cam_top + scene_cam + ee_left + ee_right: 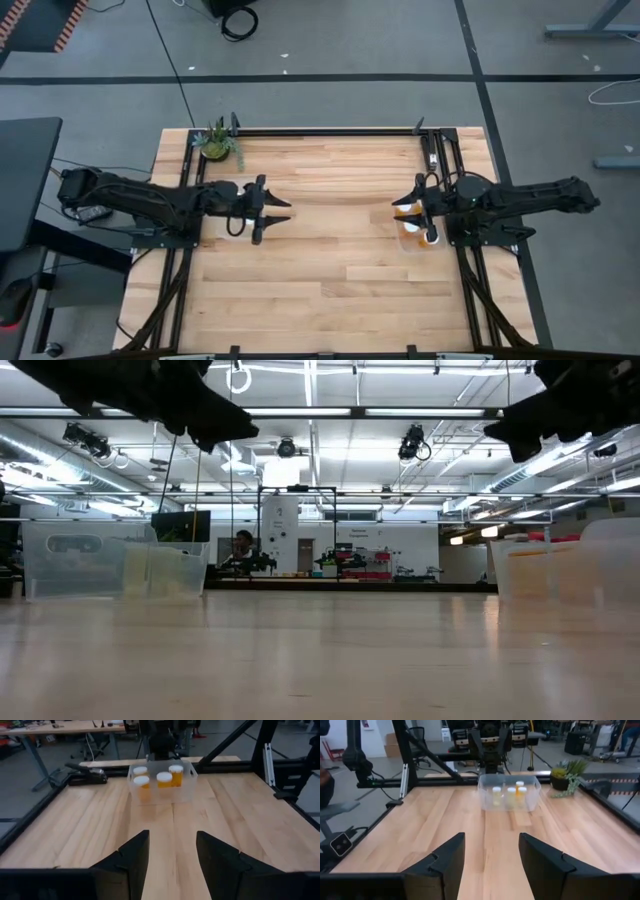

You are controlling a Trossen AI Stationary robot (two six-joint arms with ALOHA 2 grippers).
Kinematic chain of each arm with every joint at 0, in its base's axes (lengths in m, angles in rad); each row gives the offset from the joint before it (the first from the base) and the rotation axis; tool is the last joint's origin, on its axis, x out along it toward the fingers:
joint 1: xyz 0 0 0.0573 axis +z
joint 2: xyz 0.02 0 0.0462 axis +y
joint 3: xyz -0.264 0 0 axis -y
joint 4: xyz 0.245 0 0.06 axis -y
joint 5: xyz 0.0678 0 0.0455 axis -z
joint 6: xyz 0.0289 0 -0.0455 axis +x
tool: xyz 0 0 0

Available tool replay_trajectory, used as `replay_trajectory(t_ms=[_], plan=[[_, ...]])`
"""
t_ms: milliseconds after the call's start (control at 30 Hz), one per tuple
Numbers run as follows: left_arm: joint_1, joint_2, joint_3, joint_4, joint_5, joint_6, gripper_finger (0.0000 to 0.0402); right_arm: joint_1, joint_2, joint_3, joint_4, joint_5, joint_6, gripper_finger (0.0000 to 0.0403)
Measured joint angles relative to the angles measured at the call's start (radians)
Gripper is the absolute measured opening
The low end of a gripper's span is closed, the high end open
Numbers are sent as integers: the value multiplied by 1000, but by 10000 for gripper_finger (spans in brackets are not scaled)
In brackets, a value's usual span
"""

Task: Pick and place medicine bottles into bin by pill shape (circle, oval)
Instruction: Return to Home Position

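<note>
Sorting looks done; both arms moving.
High view: left gripper [278, 211] at 9 o'clock, right gripper [402, 212] at 3. Left wrist: fingers spread, empty; four bottles [164, 778] in right bin [186, 787]. Right wrist: likewise released (nothing held); paler bottles [511, 794] in left bin [532, 795].

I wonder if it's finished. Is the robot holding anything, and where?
Nothing is held. The left hand and the right hand are both open and empty.
</note>
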Motion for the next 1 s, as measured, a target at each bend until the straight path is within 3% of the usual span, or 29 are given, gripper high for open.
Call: replay_trajectory(t_ms=[267,433,800,1000], plan=[[0,-21,-135,108,-28,-68,172,0,1,-108,84,0,81,193],[1,-111,-170,104,-44,-69,172,0,-3,-105,74,0,83,193],[1,-401,-189,-115,-81,-71,172,0,-77,-34,-31,0,20,193],[1,-491,-189,-205,-104,-74,171,0,-117,-62,-46,0,34,193]])
